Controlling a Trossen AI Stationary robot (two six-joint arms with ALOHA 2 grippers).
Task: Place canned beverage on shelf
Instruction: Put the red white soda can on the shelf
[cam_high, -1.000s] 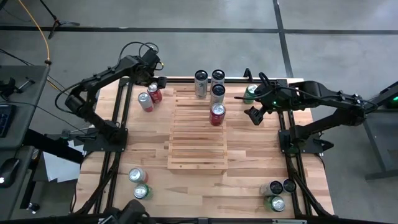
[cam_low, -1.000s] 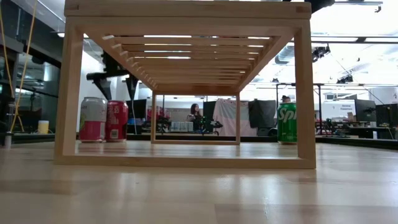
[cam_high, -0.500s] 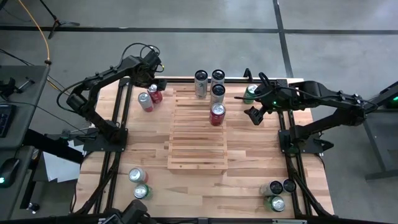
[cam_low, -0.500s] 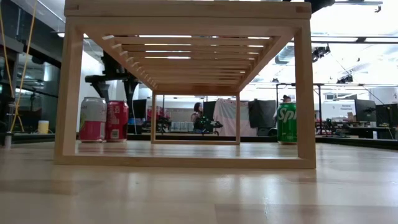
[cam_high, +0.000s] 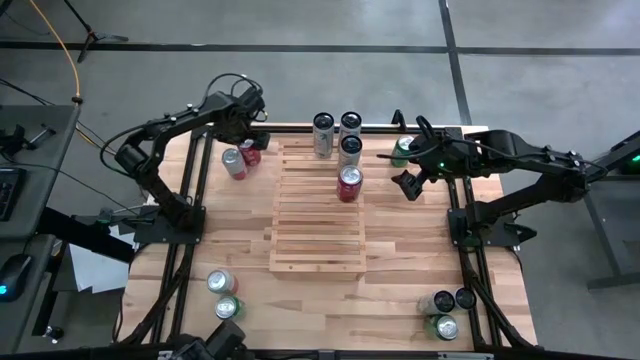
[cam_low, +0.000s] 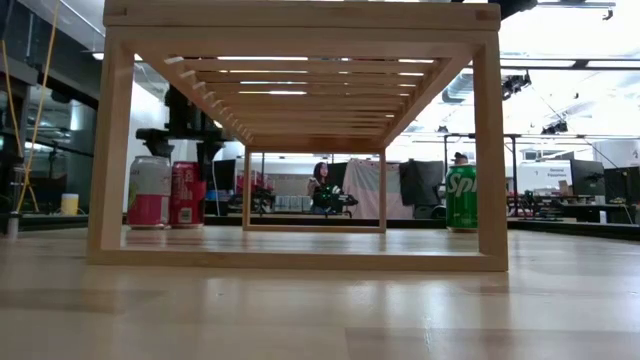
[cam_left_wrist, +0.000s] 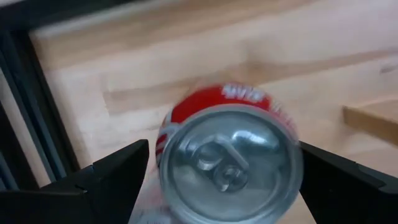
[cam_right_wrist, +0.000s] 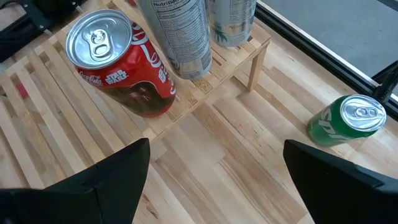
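Step in hand: pick approach. Left gripper (cam_left_wrist: 217, 180) hangs over the red can (cam_left_wrist: 227, 152) near the table's far left corner, jaws wide either side of it, nothing held. Next: drop lower, close on the can body, lift, carry to the shelf (cam_high: 318, 225) mid-table. Can is upright, red with silver top, tab visible. Right gripper (cam_high: 408, 184) waits wide by the shelf's right edge.
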